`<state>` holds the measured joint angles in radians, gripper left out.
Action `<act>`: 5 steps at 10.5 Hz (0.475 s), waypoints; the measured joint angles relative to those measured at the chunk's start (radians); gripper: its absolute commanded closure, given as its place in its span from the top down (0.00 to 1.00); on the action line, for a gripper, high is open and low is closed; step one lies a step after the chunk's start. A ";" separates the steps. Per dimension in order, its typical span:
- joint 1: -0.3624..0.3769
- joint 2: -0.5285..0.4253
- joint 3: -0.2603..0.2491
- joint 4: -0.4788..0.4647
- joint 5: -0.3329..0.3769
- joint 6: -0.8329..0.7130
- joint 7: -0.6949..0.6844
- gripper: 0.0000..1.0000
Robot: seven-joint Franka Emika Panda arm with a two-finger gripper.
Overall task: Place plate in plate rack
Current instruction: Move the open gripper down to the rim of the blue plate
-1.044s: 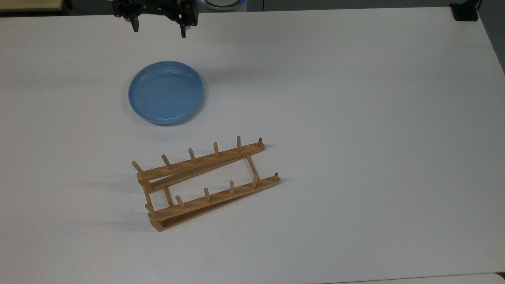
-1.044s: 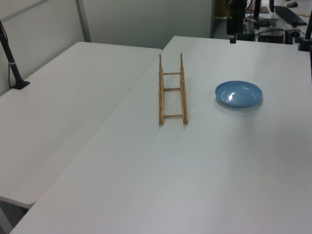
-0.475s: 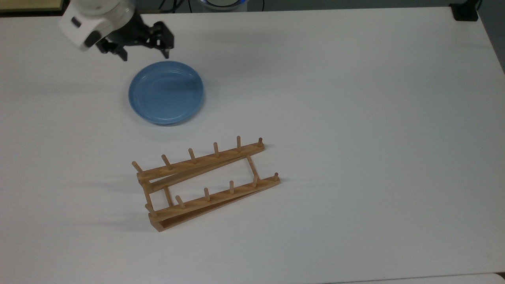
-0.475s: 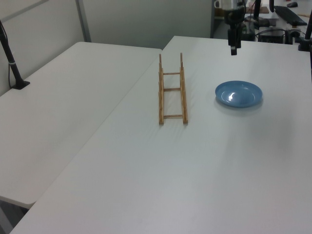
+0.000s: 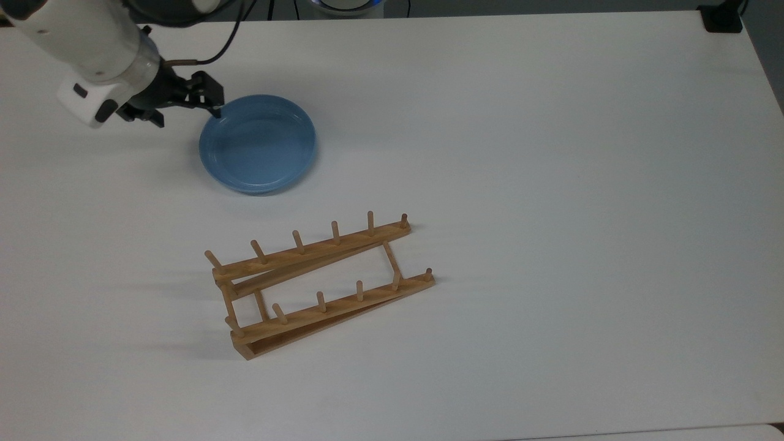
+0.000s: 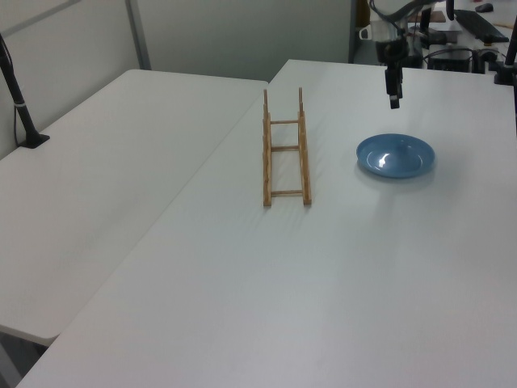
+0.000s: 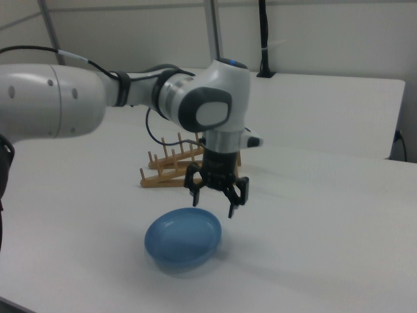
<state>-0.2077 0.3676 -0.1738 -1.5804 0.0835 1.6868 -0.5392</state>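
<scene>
The light-blue plate point(image 5: 258, 143) lies flat on the white table point(image 5: 551, 184), also seen as plate point(image 6: 396, 156) and plate point(image 7: 184, 238). My gripper point(image 5: 187, 116) hangs open just above the plate's rim on the top view's left, one fingertip over the rim and the other outside it. In the right view the gripper point(image 7: 214, 203) spreads its fingers point(image 7: 231, 210) above the plate's far edge, holding nothing. The wooden plate rack point(image 5: 318, 285) stands on the table below the plate in the top view, and shows as rack point(image 6: 284, 149) and rack point(image 7: 171, 166).
A black clamp mount point(image 5: 723, 18) sits at the table's corner on the top view's upper right. A second white table point(image 6: 97, 186) with a black post point(image 6: 20, 105) adjoins on the left view's left. The white arm point(image 7: 98, 98) reaches in from the right view's left.
The gripper has come down from the table's far edge and moved toward the top view's left, reaching the plate's rim. Plate and rack have stayed put.
</scene>
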 measured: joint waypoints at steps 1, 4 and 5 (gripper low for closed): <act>-0.021 0.021 0.000 0.000 0.005 0.017 -0.034 0.93; -0.056 0.064 0.000 -0.025 0.105 0.082 -0.049 0.79; -0.058 0.076 0.000 -0.033 0.114 0.098 -0.050 0.69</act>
<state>-0.2660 0.4438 -0.1737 -1.6134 0.1973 1.7853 -0.5891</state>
